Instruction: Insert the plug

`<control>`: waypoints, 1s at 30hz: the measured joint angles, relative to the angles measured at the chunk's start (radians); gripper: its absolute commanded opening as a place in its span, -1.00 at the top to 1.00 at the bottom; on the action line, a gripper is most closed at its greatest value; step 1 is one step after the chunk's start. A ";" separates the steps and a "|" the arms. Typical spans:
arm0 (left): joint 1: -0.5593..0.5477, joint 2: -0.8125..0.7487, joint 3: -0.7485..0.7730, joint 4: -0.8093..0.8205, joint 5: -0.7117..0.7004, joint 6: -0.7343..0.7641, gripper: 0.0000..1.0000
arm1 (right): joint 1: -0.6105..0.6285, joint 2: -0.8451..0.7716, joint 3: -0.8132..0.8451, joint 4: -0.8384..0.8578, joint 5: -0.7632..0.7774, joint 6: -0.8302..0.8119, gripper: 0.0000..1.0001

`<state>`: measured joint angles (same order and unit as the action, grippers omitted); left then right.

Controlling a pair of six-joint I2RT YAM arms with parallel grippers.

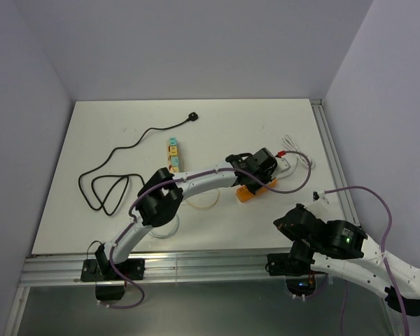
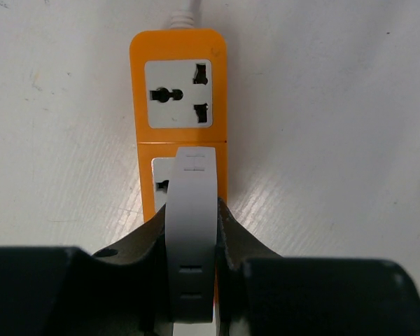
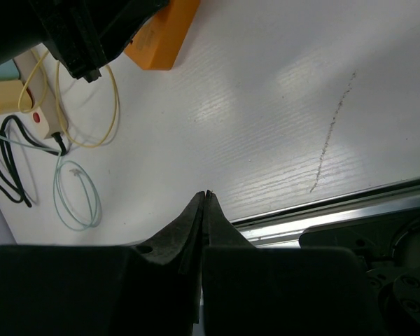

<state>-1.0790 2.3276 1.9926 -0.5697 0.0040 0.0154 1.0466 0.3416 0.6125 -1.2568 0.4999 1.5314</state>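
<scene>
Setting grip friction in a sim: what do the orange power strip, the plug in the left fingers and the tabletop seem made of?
Power strip: smooth, low-sheen orange moulded plastic, white socket faces inset. Plug: matte whitish plastic with moulded slots, probably rigid. Tabletop: white with faint grain lines and scuffs, perhaps laminate or painted board.

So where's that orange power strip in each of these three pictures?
Top view: the orange power strip lies right of centre, mostly hidden under the left gripper.
Left wrist view: the strip fills the upper middle.
Right wrist view: one end of the strip shows at the top edge, left of centre.
Shared landmark: the left gripper, over the strip in all three views, holding a white plug.
</scene>
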 measured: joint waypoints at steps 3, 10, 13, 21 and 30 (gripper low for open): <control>-0.003 0.003 -0.001 -0.006 -0.033 0.013 0.99 | 0.000 0.000 0.000 0.000 0.000 0.000 1.00; -0.009 -0.028 -0.068 0.036 -0.060 0.034 0.99 | 0.000 -0.004 0.001 0.000 0.000 -0.008 1.00; -0.009 -0.053 -0.108 0.043 -0.055 0.036 0.99 | 0.000 0.000 0.003 0.000 -0.001 -0.014 1.00; -0.007 -0.123 -0.217 0.058 -0.055 0.033 0.99 | 0.000 0.018 0.010 0.008 -0.009 -0.039 1.00; -0.006 -0.214 -0.333 0.013 -0.042 0.011 0.99 | 0.000 0.022 0.019 0.012 -0.011 -0.076 1.00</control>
<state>-1.0855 2.1132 1.6596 -0.5564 -0.0376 0.0265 1.0466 0.3634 0.6312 -1.2449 0.4885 1.4559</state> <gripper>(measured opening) 0.248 0.007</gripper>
